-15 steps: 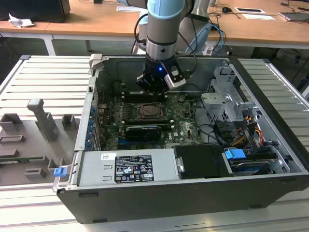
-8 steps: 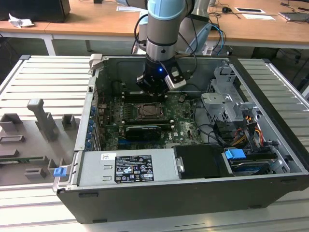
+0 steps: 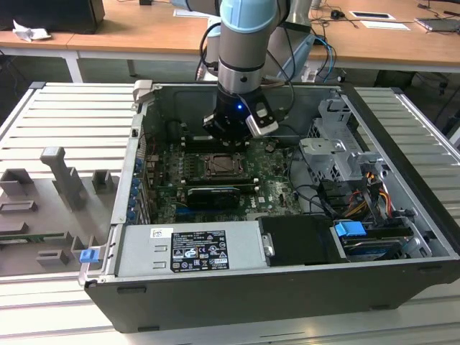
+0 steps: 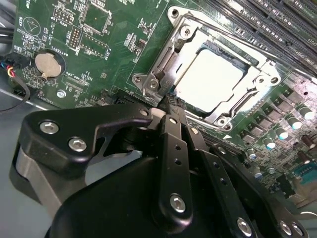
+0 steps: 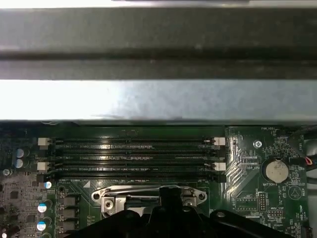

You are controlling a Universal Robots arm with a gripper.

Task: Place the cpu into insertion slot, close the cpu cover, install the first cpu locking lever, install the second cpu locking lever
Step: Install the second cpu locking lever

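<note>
Inside the open computer case, the insertion slot (image 3: 219, 167) sits amid the green board. In the second wrist view the cpu (image 4: 210, 79) lies flat in it, its pale face showing through the window of the cpu cover (image 4: 184, 34), which lies down over it. My gripper (image 4: 168, 105) hangs just above the socket's corner with its black fingers (image 4: 173, 134) pressed together, and I see nothing between them. In the exterior view the gripper (image 3: 231, 135) is right over the socket's far edge. The first wrist view shows the socket rim (image 5: 124, 193) just past the fingertips.
Long black memory slots (image 5: 129, 153) run beside the socket, toward the case wall (image 5: 148, 99). A coin battery (image 4: 48, 64) sits on the board. A black expansion card (image 3: 212, 195), the power supply (image 3: 194, 248) and a drive cage (image 3: 334, 154) with cables surround the board.
</note>
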